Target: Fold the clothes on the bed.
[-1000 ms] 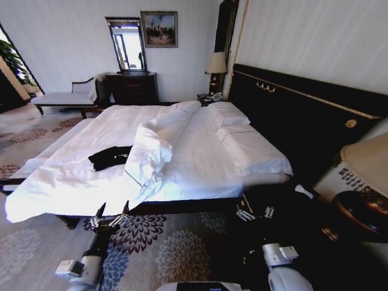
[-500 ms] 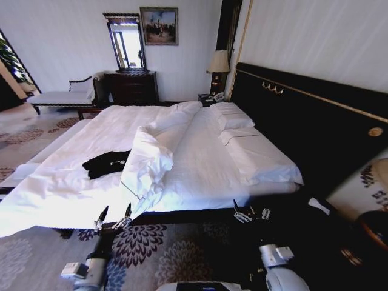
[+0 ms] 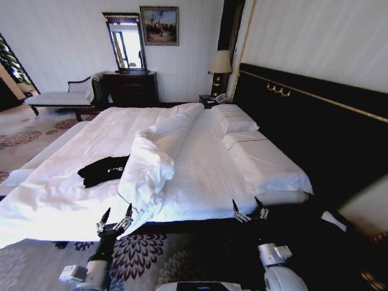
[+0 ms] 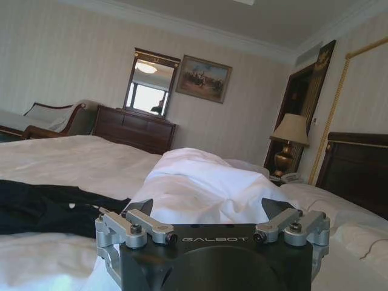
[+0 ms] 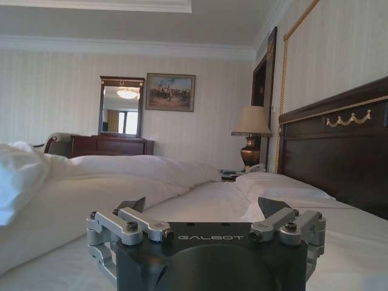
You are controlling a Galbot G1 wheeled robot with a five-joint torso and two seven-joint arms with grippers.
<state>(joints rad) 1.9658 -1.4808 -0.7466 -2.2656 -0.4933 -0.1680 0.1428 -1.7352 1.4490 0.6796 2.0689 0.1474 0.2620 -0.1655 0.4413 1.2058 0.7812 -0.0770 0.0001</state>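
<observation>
The clothes, a small black T-shirt, lie crumpled on the near left part of the bed, just left of the bunched white duvet. My left gripper hangs open at the bed's near edge, short of the shirt and a little to its right. In the left wrist view, my left gripper points across the sheet, the clothes dark ahead of it to one side. My right gripper is open at the bed's near edge below the pillows. The right wrist view has my right gripper over the bed's white sheet.
A tall black headboard runs along the bed's right side, with pillows against it. A bedside lamp, a dark dresser with mirror and a pale chaise bench stand at the far wall. Patterned carpet lies underfoot.
The whole head view has shifted: the bed sits closer and the lampshade at the right edge has left the picture, so the camera moved. Both grippers stay open and now reach the bed's edge.
</observation>
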